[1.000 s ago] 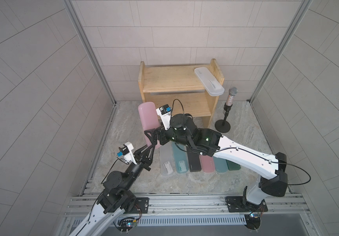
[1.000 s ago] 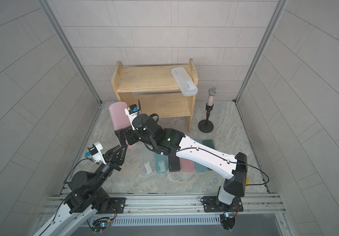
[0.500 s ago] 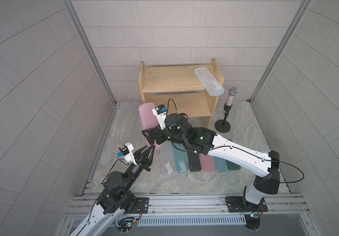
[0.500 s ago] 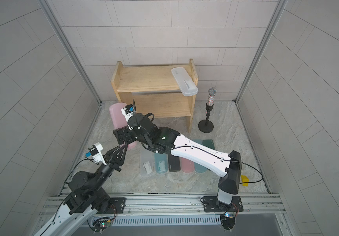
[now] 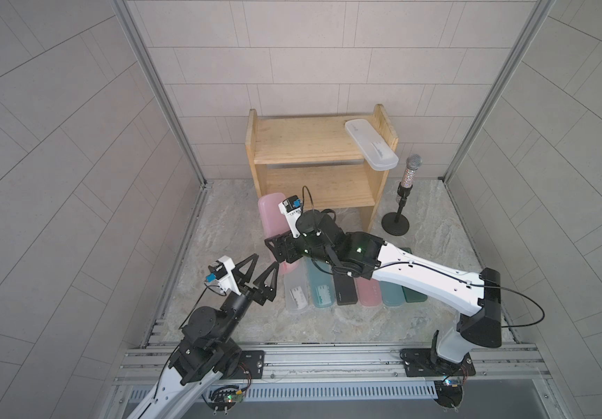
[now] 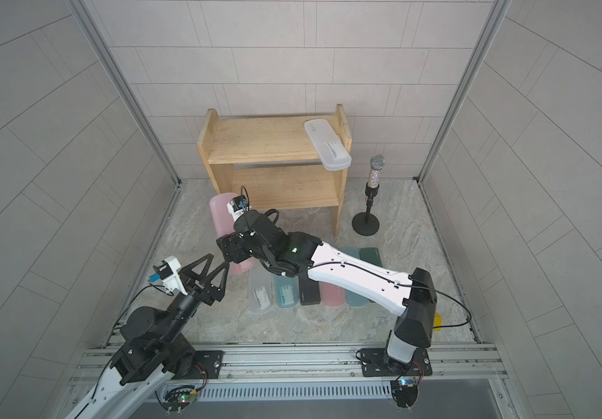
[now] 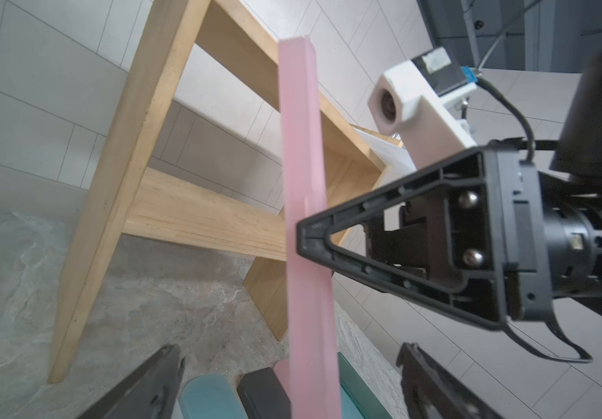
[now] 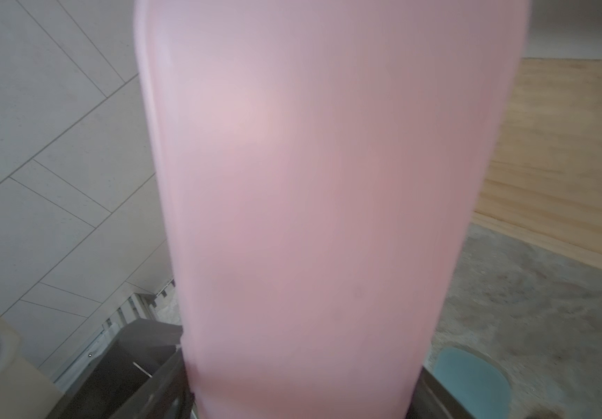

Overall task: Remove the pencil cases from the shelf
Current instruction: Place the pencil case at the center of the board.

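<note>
I see my right gripper [image 5: 280, 250] clamped on a pink pencil case [image 5: 269, 214], upright before the shelf [image 5: 303, 143], left gripper [image 5: 264, 262] spread wide beside it (clear of the case), one frosted white case [image 5: 371, 146] on the top tier, six cases [image 5: 345, 292] rowed on the floor [image 5: 227, 225]

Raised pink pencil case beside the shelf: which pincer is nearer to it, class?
Right. The right pincer is clamped on the raised pink pencil case; the left pincer is open near its lower end, not touching it.
</note>
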